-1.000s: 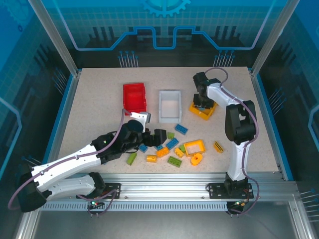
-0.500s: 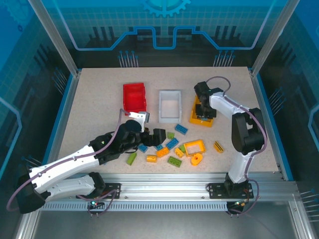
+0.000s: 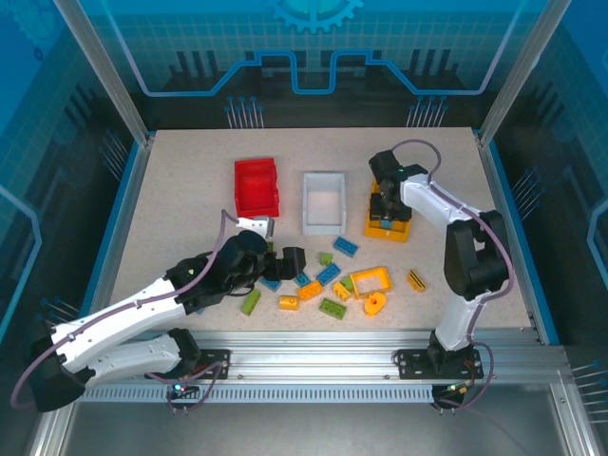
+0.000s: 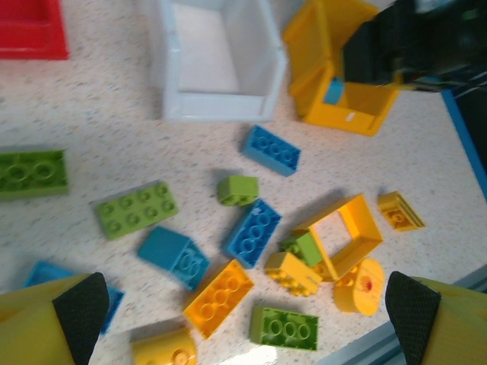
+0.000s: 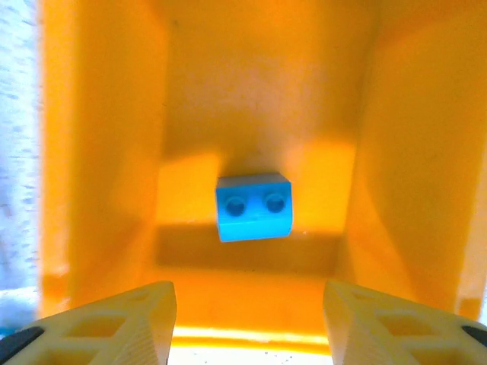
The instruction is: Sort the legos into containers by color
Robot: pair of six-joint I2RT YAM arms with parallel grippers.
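The right fingers [image 5: 114, 319], low in the wrist frame, stand apart and empty over the yellow bin [image 5: 99, 152]; one blue brick [image 5: 253, 205] lies at its centre. The left fingers [image 4: 80, 308], spread wide at the lower corners, grasp nothing above the loose legos [image 4: 255, 232] on the worktop [image 4: 114, 137].
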